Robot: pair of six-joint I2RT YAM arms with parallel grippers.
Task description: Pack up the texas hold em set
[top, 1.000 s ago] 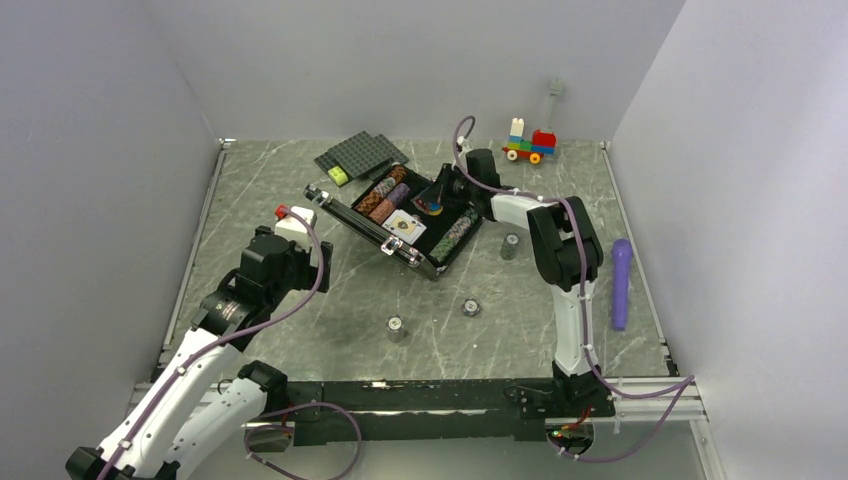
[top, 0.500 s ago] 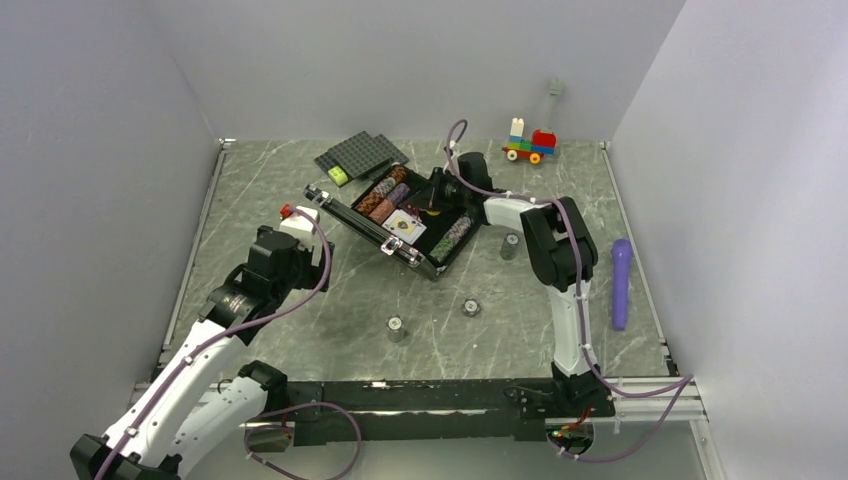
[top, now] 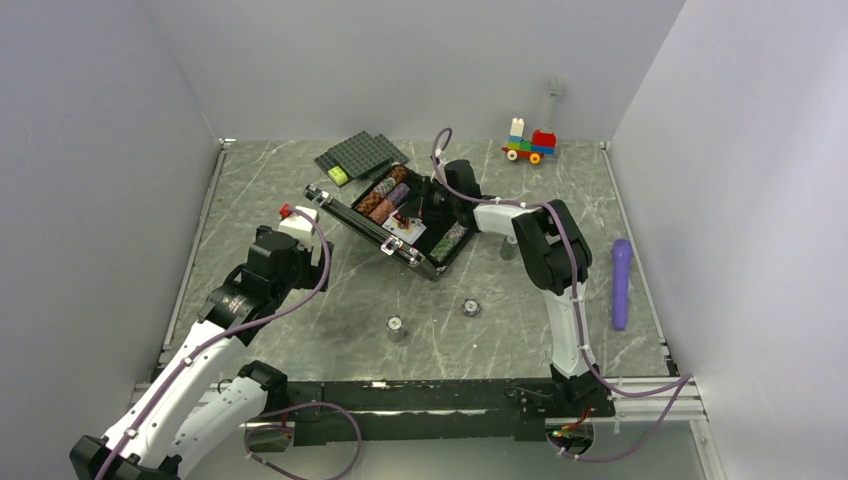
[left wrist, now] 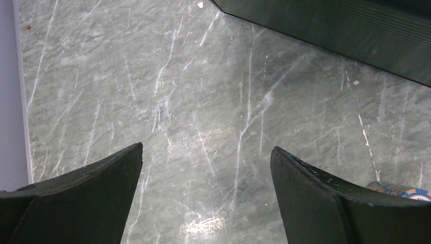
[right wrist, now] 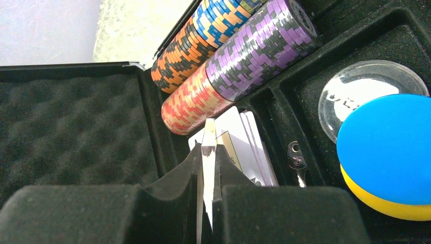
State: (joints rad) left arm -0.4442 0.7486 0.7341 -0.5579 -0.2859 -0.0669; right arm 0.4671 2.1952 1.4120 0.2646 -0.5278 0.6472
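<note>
Briefcase [right wrist: 71, 127], one; blue disc [right wrist: 386, 147], one

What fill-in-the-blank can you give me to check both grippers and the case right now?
The right gripper is shut on a thin white ____ over the open briefcase.
The left gripper hangs ____ above bare table.
Under the blue disc a ____ edge shows.
Missing words: card; open; yellow.

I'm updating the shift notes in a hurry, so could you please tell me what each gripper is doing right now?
Left gripper: open, holding nothing.
Right gripper: shut on a card.
</note>
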